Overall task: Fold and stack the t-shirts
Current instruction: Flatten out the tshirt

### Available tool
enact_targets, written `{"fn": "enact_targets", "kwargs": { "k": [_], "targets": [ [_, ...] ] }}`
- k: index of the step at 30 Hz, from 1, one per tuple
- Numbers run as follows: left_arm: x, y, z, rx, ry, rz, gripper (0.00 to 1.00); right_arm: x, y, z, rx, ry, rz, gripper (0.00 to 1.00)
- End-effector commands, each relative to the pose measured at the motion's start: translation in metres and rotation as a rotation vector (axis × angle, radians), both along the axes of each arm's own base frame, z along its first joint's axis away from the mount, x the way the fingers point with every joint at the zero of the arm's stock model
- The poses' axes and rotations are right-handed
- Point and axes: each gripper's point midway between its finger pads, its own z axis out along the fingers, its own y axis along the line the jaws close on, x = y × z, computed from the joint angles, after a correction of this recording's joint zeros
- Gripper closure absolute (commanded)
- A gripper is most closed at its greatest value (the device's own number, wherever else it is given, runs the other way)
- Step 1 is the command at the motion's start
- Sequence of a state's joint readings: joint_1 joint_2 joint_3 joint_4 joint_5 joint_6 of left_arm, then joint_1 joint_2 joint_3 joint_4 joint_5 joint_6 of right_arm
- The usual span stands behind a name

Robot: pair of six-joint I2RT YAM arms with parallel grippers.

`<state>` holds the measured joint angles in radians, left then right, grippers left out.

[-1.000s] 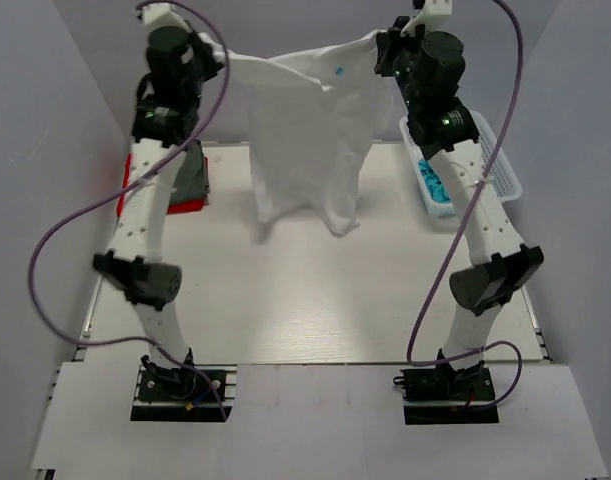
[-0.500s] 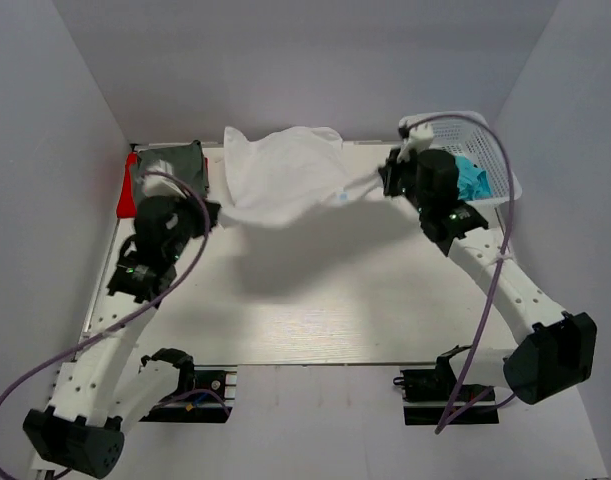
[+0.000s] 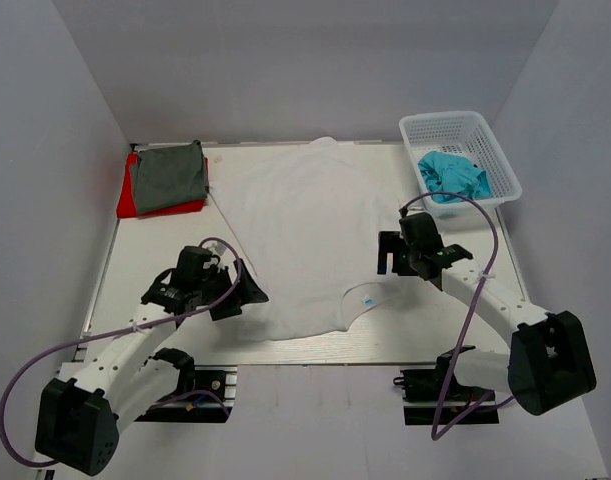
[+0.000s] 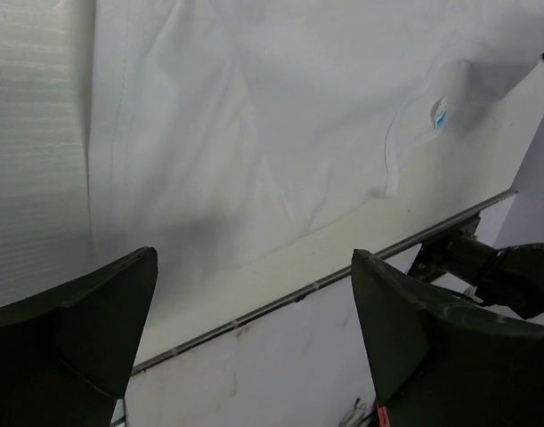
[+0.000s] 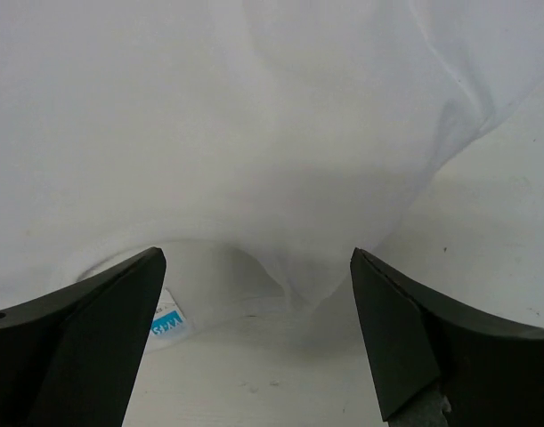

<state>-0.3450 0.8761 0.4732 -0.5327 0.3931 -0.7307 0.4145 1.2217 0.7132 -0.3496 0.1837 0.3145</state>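
While both arms reach low over the tabletop, the white t-shirt lies spread flat at its centre, collar end toward 6 o'clock, with the small blue neck label showing near the front edge. The left gripper sits at the shirt's 7 o'clock corner and the right gripper at its 4 o'clock side. Each has its jaws spread wide and grasps nothing, though the left one may just brush the cloth. At 10 o'clock, the dark grey t-shirt rests folded on the red t-shirt. At 2 o'clock, the teal t-shirt lies crumpled in the white mesh basket.
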Motion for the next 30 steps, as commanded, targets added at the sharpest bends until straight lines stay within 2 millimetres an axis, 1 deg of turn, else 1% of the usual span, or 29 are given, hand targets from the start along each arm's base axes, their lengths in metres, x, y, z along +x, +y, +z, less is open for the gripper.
{"fn": "enact_targets", "kwargs": {
  "k": [1, 2, 3, 4, 5, 6, 8, 9, 10, 11, 12, 13, 14, 15, 17, 18, 19, 20, 21, 22, 23, 24, 25, 26, 27, 28, 29, 30],
  "targets": [
    [0.013, -0.007, 0.029, -0.003, -0.072, -0.044, 0.00, 0.016, 0.006, 0.037, 0.046, -0.095, -0.032, 0.10],
    [0.020, -0.008, 0.034, 0.005, -0.093, -0.046, 0.00, 0.023, 0.009, 0.050, 0.060, -0.119, -0.034, 0.10],
    [0.029, -0.009, 0.041, 0.007, -0.118, -0.037, 0.00, 0.025, 0.011, 0.053, 0.063, -0.126, -0.028, 0.10],
    [0.045, -0.010, 0.056, 0.024, -0.175, -0.012, 0.00, 0.027, 0.016, 0.055, 0.076, -0.131, -0.005, 0.10],
    [0.057, -0.009, 0.062, 0.046, -0.214, -0.004, 0.00, 0.030, 0.019, 0.058, 0.077, -0.134, 0.004, 0.10],
    [0.082, -0.004, 0.072, 0.096, -0.261, 0.044, 0.00, 0.035, 0.020, 0.055, 0.062, -0.122, 0.004, 0.10],
    [0.109, -0.002, 0.077, 0.153, -0.307, 0.067, 0.00, 0.041, 0.018, 0.055, 0.043, -0.119, -0.007, 0.10],
    [0.132, -0.005, 0.098, 0.144, -0.370, 0.075, 0.00, 0.047, 0.017, 0.058, 0.028, -0.130, -0.021, 0.10],
    [0.151, -0.007, 0.081, 0.176, -0.336, 0.063, 0.00, 0.052, 0.017, 0.045, 0.015, -0.098, -0.029, 0.10],
    [0.163, -0.012, 0.077, 0.183, -0.317, 0.060, 0.00, 0.054, 0.018, 0.041, 0.019, -0.093, -0.028, 0.10],
    [0.186, -0.014, 0.096, 0.212, -0.344, 0.070, 0.00, 0.057, 0.013, 0.034, -0.014, -0.088, -0.043, 0.10],
    [0.201, -0.013, 0.091, 0.255, -0.328, 0.070, 0.00, 0.061, 0.015, 0.030, -0.009, -0.087, -0.047, 0.10],
    [0.219, -0.010, 0.055, 0.316, -0.236, 0.080, 0.00, 0.062, 0.016, 0.028, -0.002, -0.080, -0.055, 0.10],
    [0.242, -0.008, 0.065, 0.351, -0.252, 0.113, 0.00, 0.064, 0.019, 0.022, 0.014, -0.063, -0.053, 0.10],
    [0.268, -0.001, 0.047, 0.396, -0.213, 0.145, 0.00, 0.068, 0.030, 0.012, 0.062, -0.046, -0.034, 0.10],
    [0.292, 0.003, 0.030, 0.421, -0.192, 0.167, 0.00, 0.069, 0.035, 0.010, 0.084, -0.037, -0.016, 0.10],
    [0.298, 0.005, 0.019, 0.446, -0.167, 0.171, 0.00, 0.071, 0.038, 0.009, 0.089, -0.033, -0.009, 0.10],
    [0.307, 0.012, 0.010, 0.471, -0.148, 0.190, 0.00, 0.072, 0.040, -0.001, 0.077, -0.005, 0.012, 0.10],
    [0.323, 0.013, 0.015, 0.461, -0.153, 0.215, 0.00, 0.073, 0.041, -0.005, 0.072, 0.006, 0.026, 0.10],
    [0.321, 0.016, -0.011, 0.495, -0.088, 0.203, 0.00, 0.076, 0.038, -0.014, 0.035, 0.039, 0.036, 0.10],
    [0.330, 0.020, -0.011, 0.498, -0.092, 0.232, 0.00, 0.075, 0.038, -0.019, 0.019, 0.059, 0.041, 0.10],
    [0.331, 0.024, -0.017, 0.518, -0.084, 0.240, 0.00, 0.073, 0.036, -0.023, 0.004, 0.077, 0.043, 0.10],
    [0.331, 0.025, -0.017, 0.521, -0.083, 0.255, 0.00, 0.073, 0.034, -0.030, -0.012, 0.094, 0.042, 0.10],
    [0.328, 0.030, -0.030, 0.524, -0.055, 0.253, 0.00, 0.072, 0.034, -0.034, -0.011, 0.104, 0.042, 0.10],
    [0.327, 0.030, -0.034, 0.524, -0.053, 0.253, 0.00, 0.071, 0.037, -0.039, 0.000, 0.116, 0.052, 0.10],
    [0.322, 0.031, -0.040, 0.520, -0.032, 0.266, 0.00, 0.069, 0.036, -0.042, 0.003, 0.126, 0.049, 0.10],
    [0.312, 0.040, -0.053, 0.544, 0.006, 0.271, 0.00, 0.067, 0.037, -0.047, 0.008, 0.141, 0.050, 0.10],
    [0.307, 0.043, -0.055, 0.550, 0.016, 0.284, 0.00, 0.066, 0.036, -0.052, 0.010, 0.158, 0.050, 0.10]
  ]
}}
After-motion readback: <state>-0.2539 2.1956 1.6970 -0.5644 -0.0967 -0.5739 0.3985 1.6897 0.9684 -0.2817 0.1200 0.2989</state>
